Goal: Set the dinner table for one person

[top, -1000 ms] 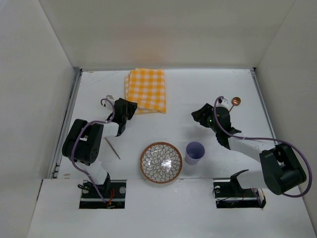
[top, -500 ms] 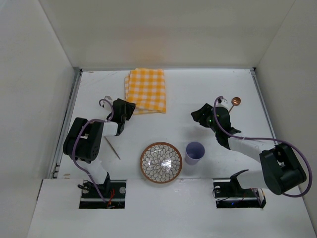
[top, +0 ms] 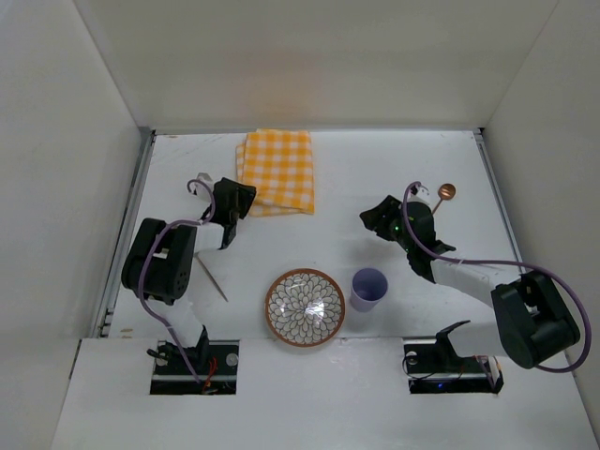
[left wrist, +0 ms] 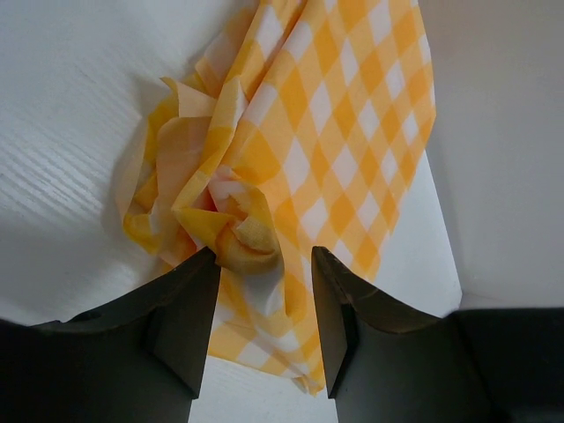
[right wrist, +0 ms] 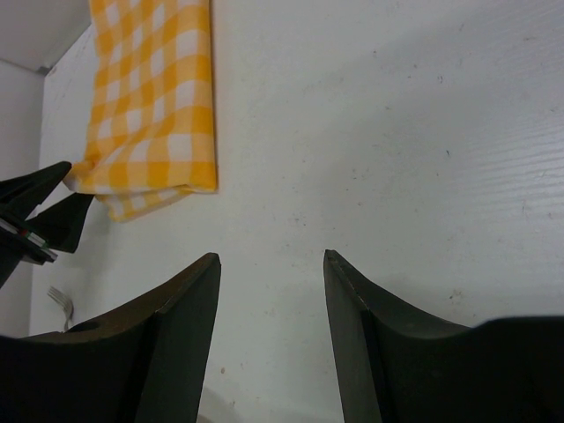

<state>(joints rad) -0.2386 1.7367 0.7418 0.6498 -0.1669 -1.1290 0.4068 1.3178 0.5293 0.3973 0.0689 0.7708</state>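
The dinner table [top: 375, 169] is the white tabletop. A folded yellow-and-white checked cloth [top: 277, 169] lies at the back. My left gripper [top: 236, 200] is at the cloth's near left corner. In the left wrist view my left gripper [left wrist: 264, 264] is open, with the rumpled corner of the cloth [left wrist: 352, 132] lying between the jaws. My right gripper [top: 375, 221] is open and empty over bare table, as the right wrist view [right wrist: 271, 260] shows. A patterned plate [top: 305, 307] and a lilac cup [top: 368, 288] stand near the front.
A spoon with a copper bowl [top: 442, 196] lies at the right behind my right arm. A fork [top: 212, 279] lies left of the plate. Pale walls close in the table on three sides. The cloth [right wrist: 150, 115] also shows in the right wrist view.
My left gripper has moved a little farther back onto the cloth's near left corner. My right arm has hardly moved.
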